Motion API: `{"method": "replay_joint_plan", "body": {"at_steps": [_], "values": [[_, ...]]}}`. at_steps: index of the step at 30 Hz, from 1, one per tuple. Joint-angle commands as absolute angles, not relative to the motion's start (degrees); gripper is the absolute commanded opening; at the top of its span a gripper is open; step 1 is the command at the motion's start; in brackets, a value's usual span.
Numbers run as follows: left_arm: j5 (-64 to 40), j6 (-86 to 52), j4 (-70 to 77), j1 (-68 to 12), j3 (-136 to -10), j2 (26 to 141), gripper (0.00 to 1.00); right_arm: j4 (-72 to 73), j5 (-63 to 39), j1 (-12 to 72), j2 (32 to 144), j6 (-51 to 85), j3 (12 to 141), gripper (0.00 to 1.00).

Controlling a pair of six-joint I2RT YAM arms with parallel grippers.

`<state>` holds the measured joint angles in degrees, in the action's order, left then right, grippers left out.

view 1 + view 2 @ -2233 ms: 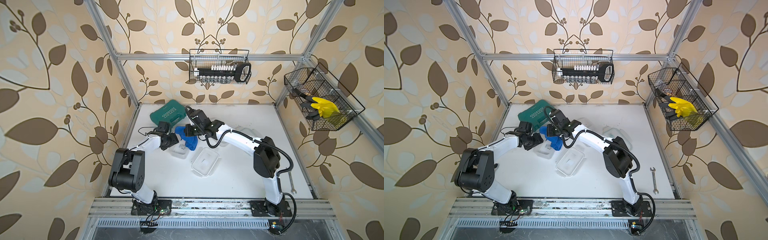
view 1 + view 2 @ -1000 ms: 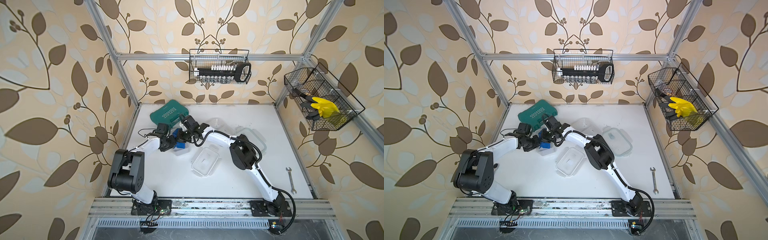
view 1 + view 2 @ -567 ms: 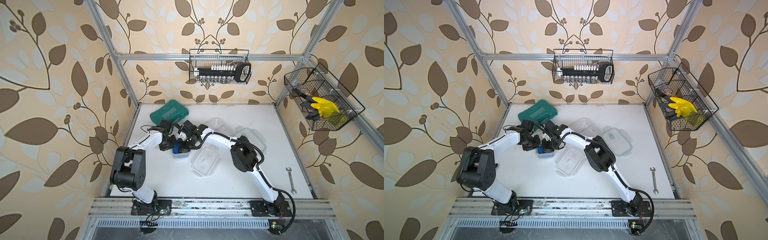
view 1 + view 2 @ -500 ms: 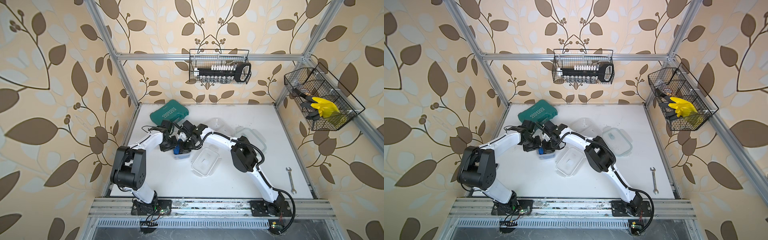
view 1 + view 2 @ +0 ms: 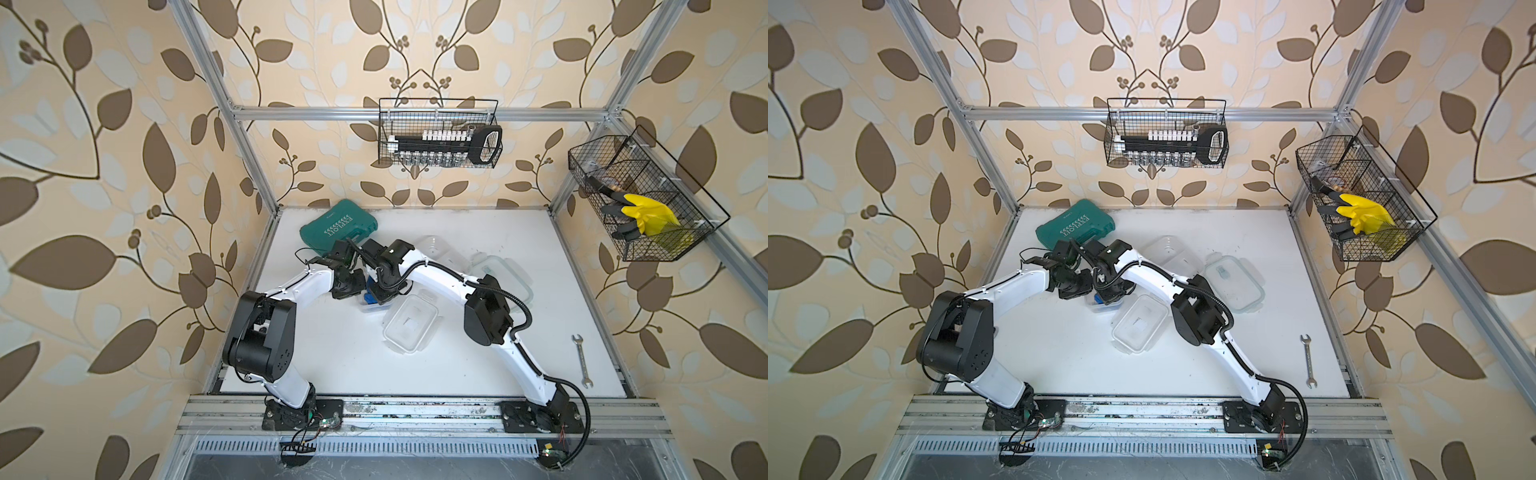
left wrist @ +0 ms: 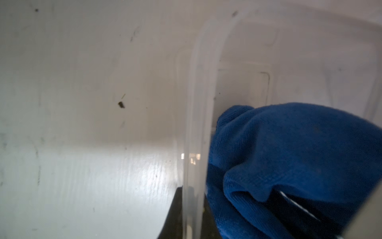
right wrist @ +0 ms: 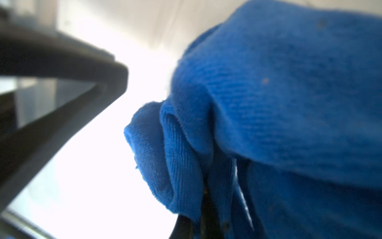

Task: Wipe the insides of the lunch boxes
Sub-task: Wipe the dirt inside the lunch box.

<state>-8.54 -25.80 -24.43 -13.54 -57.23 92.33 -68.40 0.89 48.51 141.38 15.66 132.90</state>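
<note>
A small clear lunch box point(image 5: 376, 308) stands left of the table's middle in both top views. My left gripper point(image 5: 352, 289) is shut on its left wall; in the left wrist view the clear wall point(image 6: 198, 124) runs between the dark jaws of the left gripper point(image 6: 193, 209). My right gripper point(image 5: 380, 293) reaches down into this box, shut on a bunched blue cloth point(image 5: 369, 298), which fills the right wrist view point(image 7: 268, 103). A second clear lunch box point(image 5: 432, 246) sits behind the right arm, partly hidden.
A green tool case point(image 5: 338, 226) lies at the back left, just behind both wrists. Two flat clear lids lie right of the held box, one near point(image 5: 409, 328) and one further back point(image 5: 505, 274). A wrench point(image 5: 581, 359) is at the right edge. Wire baskets hang on the walls.
My right gripper has brought the blue cloth from above the table down into the small lunch box and shifted it inside. The left gripper has closed on the wall.
</note>
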Motion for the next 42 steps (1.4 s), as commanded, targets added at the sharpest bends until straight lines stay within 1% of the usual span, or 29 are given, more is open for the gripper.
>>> {"method": "replay_joint_plan", "body": {"at_steps": [1, 4, 6, 8, 13, 17, 22, 27, 29, 31, 35, 37, 42], "values": [[-10.59, -26.01, -19.98, -14.4, -55.76, 90.97, 0.04, -73.7, 12.1, 43.88, 145.73, 17.35, 135.54, 0.0], [-11.88, -25.01, -19.58, -16.6, -55.03, 91.8, 0.03, -66.75, 9.19, 41.02, 145.6, 23.47, 136.91, 0.0], [-12.82, -24.2, -19.61, -17.71, -54.84, 92.32, 0.03, -60.28, 4.99, 39.39, 144.43, 28.43, 135.31, 0.0], [-12.76, -23.67, -19.73, -18.64, -54.46, 92.39, 0.02, -55.22, 4.14, 38.26, 143.56, 32.85, 133.62, 0.0], [-10.9, -23.47, -17.39, -20.79, -51.65, 89.15, 0.02, -46.01, 1.68, 37.81, 143.81, 38.97, 133.02, 0.0], [-10.26, -22.6, -16.77, -21.1, -51.02, 87.06, 0.01, -36.17, -6.5, 37.98, 143.86, 45.14, 130.7, 0.0], [-9.48, -21.33, -17.79, -21.09, -53.16, 86.22, 0.01, -37.11, -17.38, 40.34, 150.51, 46.57, 139.11, 0.0], [-6.81, -20.74, -21.88, -21.03, -56.72, 87.1, 0.03, -32.19, -24.67, 44.24, 148.84, 46.74, 131.51, 0.0], [-7.63, -20.58, -23.67, -21.01, -57.9, 88.83, 0.04, -31.65, -23.09, 44.69, 145.85, 45.49, 126.78, 0.0], [-6.66, -21.16, -23.79, -20.6, -58.04, 89.47, 0.04, -30.94, -24.58, 44.63, 143.81, 44.66, 123.54, 0.0], [-7.43, -21.51, -24.47, -18.67, -59.16, 88.04, 0.06, -33.65, -31.97, 44.87, 144.25, 40.89, 123.27, 0.0], [-6.95, -20.95, -26.04, -17.9, -60.69, 87.85, 0.07, -32.38, -34.86, 45.48, 143.11, 40.04, 120.92, 0.0], [-6.97, -22.35, -28.17, -16.72, -64.23, 89.94, 0.1, -30.71, -39.0, 46.86, 140.56, 41.22, 116.72, 0.0]]}}
